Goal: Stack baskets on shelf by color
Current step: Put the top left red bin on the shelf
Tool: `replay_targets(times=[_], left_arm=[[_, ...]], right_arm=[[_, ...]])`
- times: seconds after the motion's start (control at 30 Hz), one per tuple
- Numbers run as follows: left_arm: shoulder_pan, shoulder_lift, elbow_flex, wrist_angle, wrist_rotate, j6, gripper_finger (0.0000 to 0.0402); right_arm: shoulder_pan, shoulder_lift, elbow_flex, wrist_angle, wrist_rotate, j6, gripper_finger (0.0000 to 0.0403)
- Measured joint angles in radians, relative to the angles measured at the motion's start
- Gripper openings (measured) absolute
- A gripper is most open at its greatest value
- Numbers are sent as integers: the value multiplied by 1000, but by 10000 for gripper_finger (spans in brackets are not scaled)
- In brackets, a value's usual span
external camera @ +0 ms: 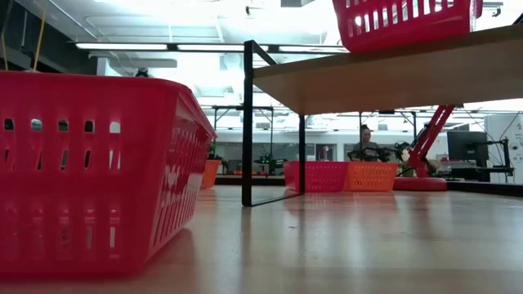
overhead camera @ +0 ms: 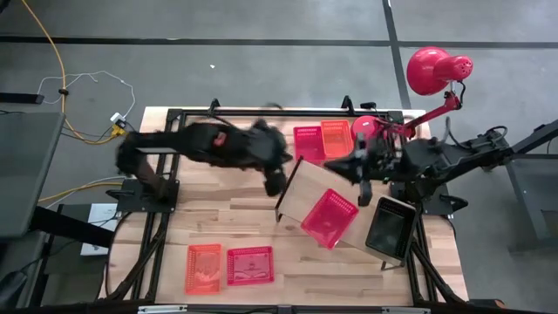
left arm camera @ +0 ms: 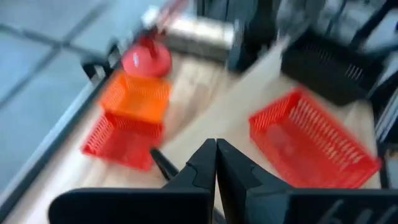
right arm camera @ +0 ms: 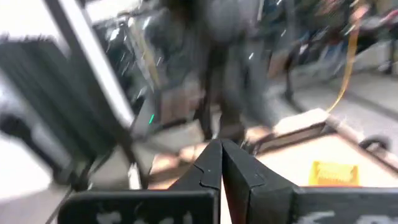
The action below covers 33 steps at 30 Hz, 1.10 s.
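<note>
The shelf point(overhead camera: 305, 196) stands on the right half of the table point(overhead camera: 218, 227), turned at an angle, with its black bracket point(overhead camera: 286, 187) at the end near the left arm. On the shelf lie 1 red basket point(overhead camera: 330, 217) and, at its other end, 1 black basket point(overhead camera: 388, 228), both also visible in the left wrist view. Behind the shelf, at the far edge of the table, 1 red basket point(overhead camera: 307, 144) and 1 orange basket point(overhead camera: 336, 139) sit side by side, touching, just beside the round base of the red lamp point(overhead camera: 436, 70). At the near edge, 1 orange basket point(overhead camera: 203, 267) and 1 red basket point(overhead camera: 250, 265) lie close together. The left gripper point(overhead camera: 275, 181) hangs just beside the bracket end of the shelf, its fingers point(left arm camera: 202, 168) pressed together and holding nothing. The right gripper point(overhead camera: 364, 190) hangs at the shelf's far edge, behind its red basket, also fully closed and empty.
</note>
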Motion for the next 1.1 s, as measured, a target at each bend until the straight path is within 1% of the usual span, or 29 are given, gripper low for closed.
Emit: replay_targets(times=[0.07, 0.13, 0.2, 0.27, 0.33, 0.4, 0.47, 0.53, 0.63, 0.7, 0.8, 0.9, 1.1], left_arm=[[-3, -94, -62, 79, 17, 41, 0], [-17, -194, -163, 215, 78, 104, 0], [-33, -302, -313, 370, 172, 147, 0], [-47, -393, -490, 564, 229, 136, 0], [-63, -494, -674, 692, 222, 88, 0], [-68, -581, -821, 843, 177, 35, 0], [-70, -664, -944, 923, 130, -13, 0], [-79, -717, -1025, 990, 98, -44, 0], [-93, -778, -1093, 1028, 53, -63, 0], [-100, -804, -1101, 1033, 32, -58, 0], [-101, -819, -1102, 1036, 30, -26, 0], [-102, -821, -1102, 1035, 30, 13, 0], [-101, -817, -1102, 1035, 30, 14, 0]], right_arm=[[0, 31, 2, -35, -70, 26, 0], [-1, 70, 28, -118, -118, 29, 0], [1, 112, 73, -195, -150, 29, 0], [6, 152, 128, -258, -191, 30, 0], [14, 195, 185, -326, -233, 30, 0], [25, 241, 239, -392, -289, 30, 0], [33, 291, 295, -461, -346, 32, 0], [43, 346, 339, -521, -396, 31, 0], [52, 432, 394, -595, -454, 23, 0], [54, 483, 421, -639, -475, -1, 0], [54, 548, 447, -682, -490, -54, 0], [54, 592, 452, -694, -500, -87, 0], [54, 639, 452, -752, -499, -102, 0]])
